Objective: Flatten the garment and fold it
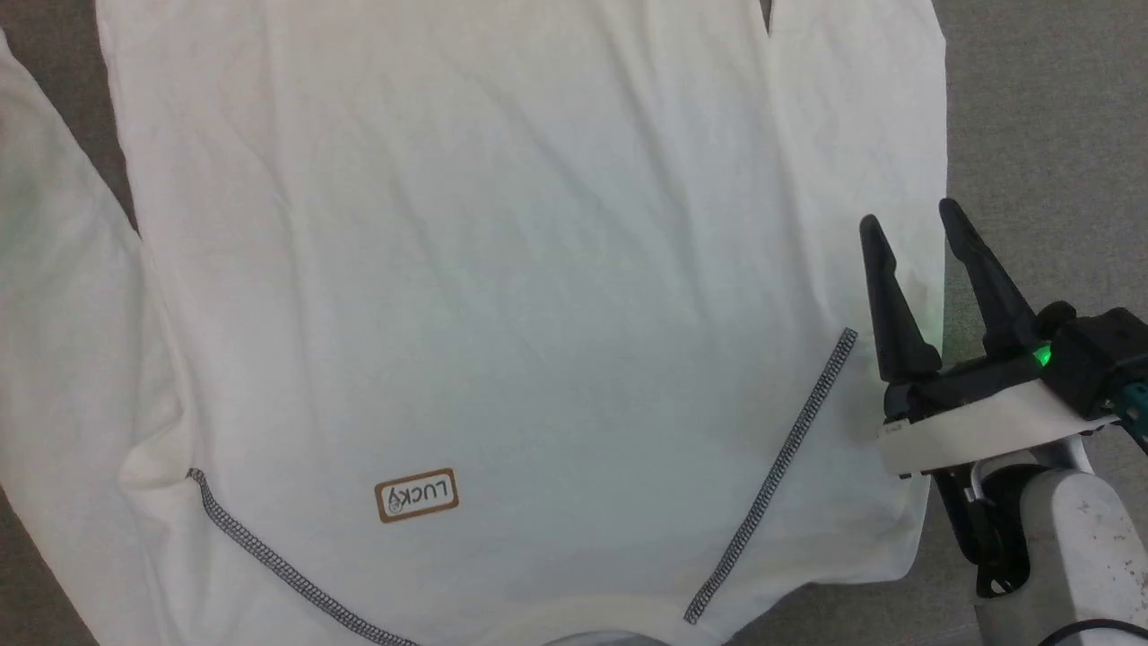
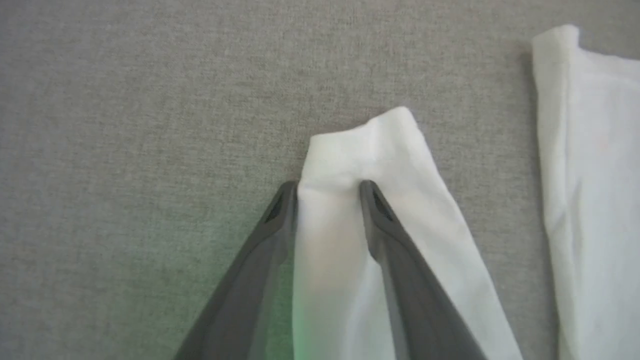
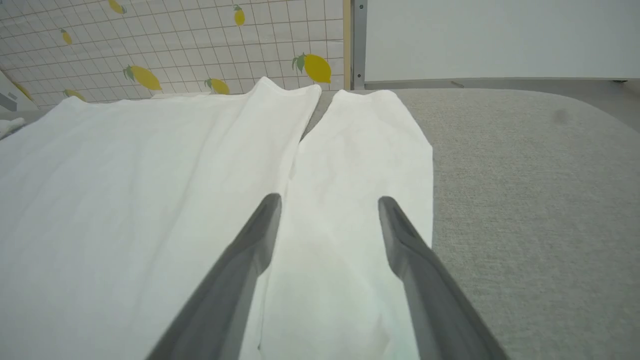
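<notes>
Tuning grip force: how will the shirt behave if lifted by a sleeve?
Likely floppy: the shirt lies flat with soft wrinkles, so it should drape and sag. Probably light; it looks thin. Pushed, the sleeve may bunch: its cuff puckers inside the left hand.

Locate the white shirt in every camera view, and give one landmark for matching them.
Head view: the shirt covers most of the picture, its orange tag low and left of centre.
Left wrist view: a sleeve cuff at centre, between the fingers of the left tool; more fabric along the right edge.
Right wrist view: its body across the left, a sleeve at centre beyond the right tool.
Shared landmark: the grey cloth surface bordering the shirt.
</notes>
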{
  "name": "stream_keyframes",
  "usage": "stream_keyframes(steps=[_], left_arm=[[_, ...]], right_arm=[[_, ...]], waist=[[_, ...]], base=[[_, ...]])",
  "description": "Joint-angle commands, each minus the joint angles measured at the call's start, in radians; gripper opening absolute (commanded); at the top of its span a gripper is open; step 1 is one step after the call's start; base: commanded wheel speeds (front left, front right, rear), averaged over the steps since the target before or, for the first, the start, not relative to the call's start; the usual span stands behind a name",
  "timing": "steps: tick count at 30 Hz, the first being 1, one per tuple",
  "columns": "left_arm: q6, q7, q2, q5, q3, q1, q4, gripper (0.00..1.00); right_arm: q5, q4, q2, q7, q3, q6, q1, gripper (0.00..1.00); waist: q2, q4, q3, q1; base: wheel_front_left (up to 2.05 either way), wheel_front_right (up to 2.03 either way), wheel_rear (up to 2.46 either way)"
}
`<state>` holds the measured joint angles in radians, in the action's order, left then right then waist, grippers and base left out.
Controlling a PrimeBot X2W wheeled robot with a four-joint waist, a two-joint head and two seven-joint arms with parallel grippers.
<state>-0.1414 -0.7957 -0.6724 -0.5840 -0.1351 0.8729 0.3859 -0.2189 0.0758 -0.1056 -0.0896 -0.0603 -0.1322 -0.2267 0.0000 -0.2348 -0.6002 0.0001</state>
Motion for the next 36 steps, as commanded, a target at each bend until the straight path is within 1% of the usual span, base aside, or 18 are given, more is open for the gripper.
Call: stream_keyframes(steps=[1, 2, 6, 9, 15, 18, 22, 26, 30, 34, 36], left_arm=[[-0.01, -0.022, 0.015, -0.007, -0.015, -0.065, 0.01, 0.0], [-0.014, -0.01, 0.014, -0.006, -0.01, -0.07, 0.001, 0.0], [-0.034, 0.125, 0.014, 0.015, 0.022, -0.103, -0.042, 0.0], [-0.037, 0.211, 0.006, 0.035, 0.032, -0.147, -0.055, 0.0], [-0.037, 0.306, -0.016, 0.033, 0.07, -0.254, -0.126, 0.0], [-0.047, 0.324, -0.037, 0.031, 0.094, -0.319, -0.189, 0.0], [-0.068, 0.325, -0.058, 0.02, 0.13, -0.416, -0.315, 0.0], [-0.086, 0.319, -0.048, -0.005, 0.156, -0.496, -0.462, 0.0], [-0.09, 0.308, -0.015, -0.043, 0.154, -0.545, -0.616, 0.0], [-0.084, 0.291, 0.041, -0.07, 0.09, -0.544, -0.75, 0.0], [-0.08, 0.285, 0.073, -0.076, 0.047, -0.522, -0.783, 0.0]], right_arm=[[0.004, -0.003, 0.005, -0.004, 0.0, 0.002, -0.019, 1.0], [0.005, -0.004, 0.005, -0.003, -0.001, 0.002, -0.02, 1.0], [0.003, -0.01, 0.001, 0.0, 0.006, 0.002, -0.019, 1.0], [0.008, -0.016, -0.002, 0.003, 0.023, 0.002, -0.002, 1.0], [0.016, -0.015, -0.004, 0.024, 0.057, 0.002, 0.061, 1.0], [0.017, -0.008, -0.002, 0.039, 0.074, 0.002, 0.097, 1.0], [0.022, 0.013, 0.002, 0.063, 0.091, 0.002, 0.142, 1.0], [0.026, 0.037, 0.006, 0.084, 0.108, 0.002, 0.177, 1.0], [0.027, 0.059, 0.01, 0.101, 0.113, 0.002, 0.202, 1.0], [0.028, 0.074, 0.014, 0.112, 0.113, 0.002, 0.215, 1.0], [0.026, 0.078, 0.015, 0.115, 0.11, 0.002, 0.219, 1.0]], waist=[[0.0, 0.009, 0.013, -0.0001], [0.0, 0.011, 0.016, -0.0001], [0.0, 0.029, 0.06, -0.0001], [0.0, 0.053, 0.118, -0.0001], [0.0, 0.117, 0.251, -0.0001], [0.0, 0.147, 0.31, -0.0001], [0.0, 0.181, 0.374, -0.0001], [0.0, 0.212, 0.423, -0.0001], [0.0, 0.23, 0.452, -0.0001], [0.0, 0.24, 0.465, -0.0001], [0.0, 0.242, 0.467, -0.0001]], base=[[0.0, 0.0, 0.0], [0.0, 0.0, 0.0], [0.0, 0.0, 0.0], [0.0, 0.0, 0.0], [0.0, 0.0, 0.0], [0.0, 0.0, 0.0], [0.0, 0.0, 0.0], [0.0, 0.0, 0.0], [0.0, 0.0, 0.0], [0.0, 0.0, 0.0], [0.0, 0.0, 0.0]])
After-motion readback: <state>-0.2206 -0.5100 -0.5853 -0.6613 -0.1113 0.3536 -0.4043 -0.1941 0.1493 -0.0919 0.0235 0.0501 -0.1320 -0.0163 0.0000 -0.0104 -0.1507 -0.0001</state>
